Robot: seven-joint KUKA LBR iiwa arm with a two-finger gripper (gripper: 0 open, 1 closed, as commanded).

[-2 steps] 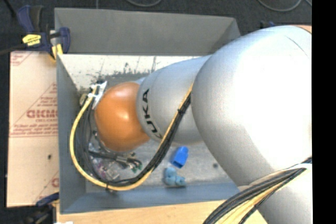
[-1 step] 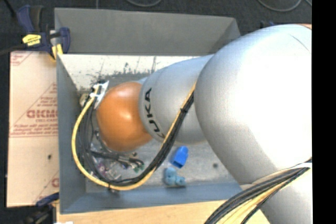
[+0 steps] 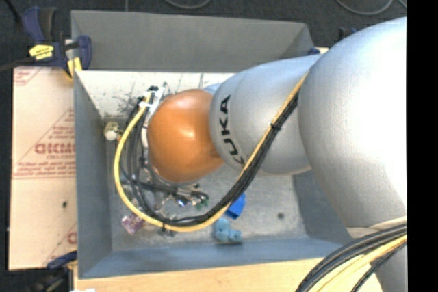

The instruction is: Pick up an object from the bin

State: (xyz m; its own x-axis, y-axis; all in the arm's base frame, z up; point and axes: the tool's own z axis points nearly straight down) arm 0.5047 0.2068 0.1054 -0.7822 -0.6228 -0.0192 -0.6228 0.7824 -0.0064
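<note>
camera view: knobbly pale-blue lump (image 3: 227,234)

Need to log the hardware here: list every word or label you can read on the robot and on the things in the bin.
"KUKA": black letters on the silver arm link, beside its orange cover.
Blue block, light-blue piece, purple piece: no readable text.

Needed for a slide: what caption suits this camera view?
KUKA arm reaching into the grey bin, orange cover on its end; blue block and pale-blue piece lie by the near wall.
</note>
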